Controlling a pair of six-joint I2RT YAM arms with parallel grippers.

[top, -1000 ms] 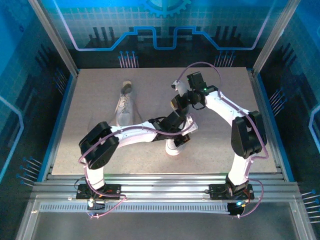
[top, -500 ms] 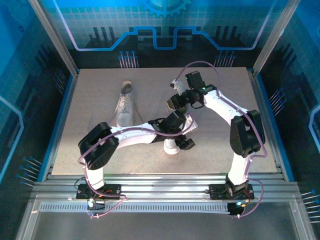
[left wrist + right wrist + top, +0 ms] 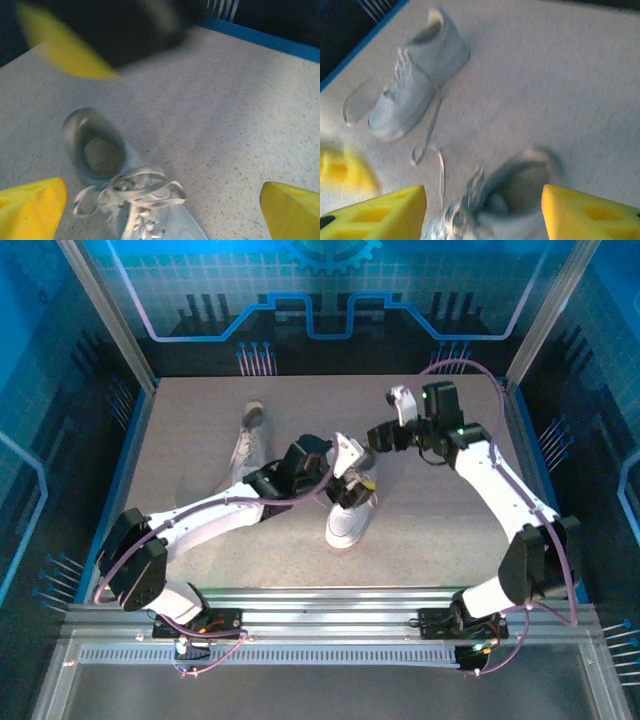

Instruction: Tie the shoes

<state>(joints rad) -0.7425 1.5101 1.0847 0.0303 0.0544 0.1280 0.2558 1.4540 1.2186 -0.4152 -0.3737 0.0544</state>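
Observation:
One white shoe (image 3: 350, 520) lies mid-table with its toe toward the near edge. In the left wrist view its dark opening (image 3: 97, 150) and looped laces (image 3: 142, 192) lie below my left gripper (image 3: 160, 212), whose yellow fingertips (image 3: 30, 207) stand wide apart and hold nothing. My left gripper (image 3: 348, 475) hovers over this shoe's heel end. My right gripper (image 3: 385, 435) hangs just behind it, open, with the same shoe (image 3: 515, 200) between and below its fingers (image 3: 590, 215). The second shoe (image 3: 247, 445) lies at the back left, and its loose lace (image 3: 432, 145) trails over the table.
The speckled grey tabletop (image 3: 440, 510) is ringed by a blue rim and metal frame posts (image 3: 105, 310). The two grippers hang close together over the middle shoe; the right one shows as a dark blur (image 3: 115, 30) in the left wrist view.
Both grippers have opened and let go of the laces. They have lifted off the middle shoe, the left arm stretching out and the right arm swinging out to the right.

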